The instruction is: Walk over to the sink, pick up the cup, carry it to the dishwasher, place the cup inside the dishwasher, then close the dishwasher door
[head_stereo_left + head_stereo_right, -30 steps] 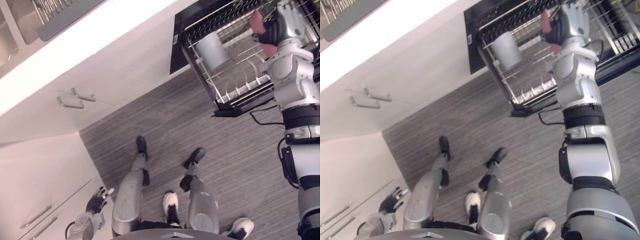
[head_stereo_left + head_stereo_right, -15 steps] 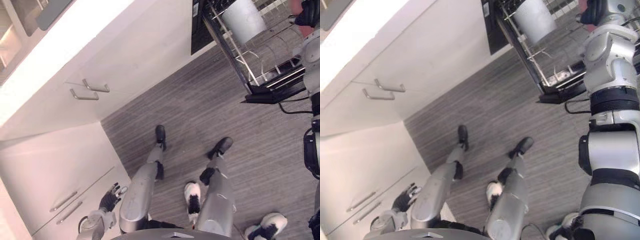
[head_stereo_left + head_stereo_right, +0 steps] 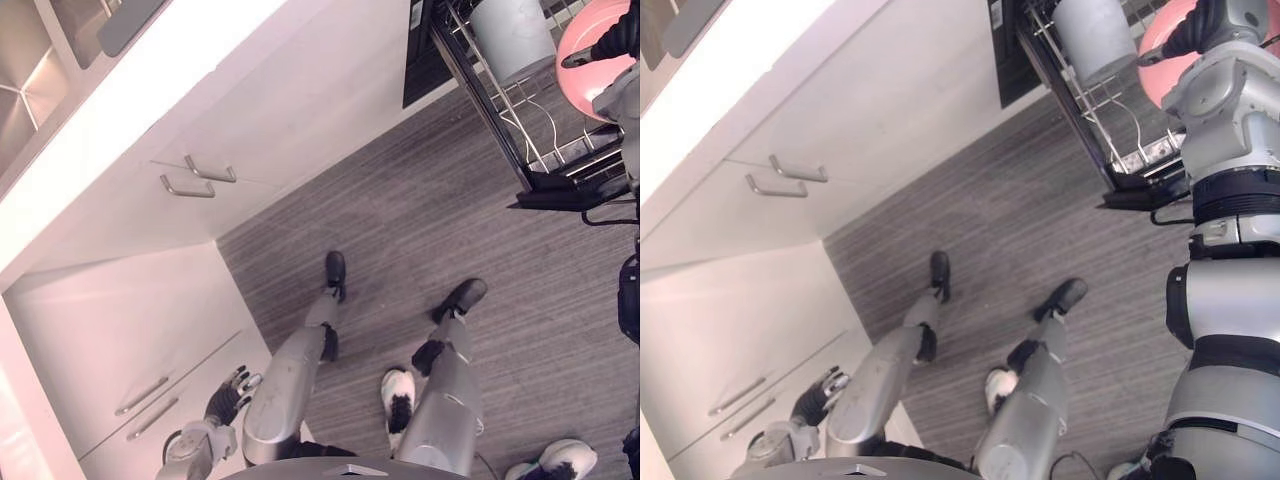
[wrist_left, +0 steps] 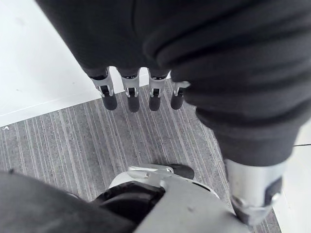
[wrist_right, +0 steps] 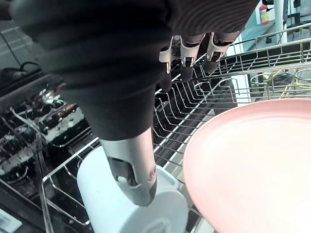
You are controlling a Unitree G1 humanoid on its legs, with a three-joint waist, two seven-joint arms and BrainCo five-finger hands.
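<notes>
Left eye view: the whole picture has shifted since a second ago, which is a camera move, not the things. White flat cabinet fronts [image 3: 120, 300] and grey striped floor [image 3: 400, 200] take up more of it. The black-framed wire dishwasher rack [image 5: 194, 102] now sits in the upper right corner. The round pink plate [image 3: 590, 50] shows a broad face; earlier only a sliver showed. The white cylindrical cup [image 3: 510, 38] lies on its side in the rack beside the plate, in the same spot. Right hand [image 5: 187, 58] over the rack, fingers straight, slightly apart, holding nothing. Left hand [image 3: 228, 393] low by the cabinets, fingers relaxed, spread.

Grey striped floor [image 3: 400, 200], white cabinets [image 3: 300, 100], perhaps metal handles [image 3: 188, 191]
</notes>
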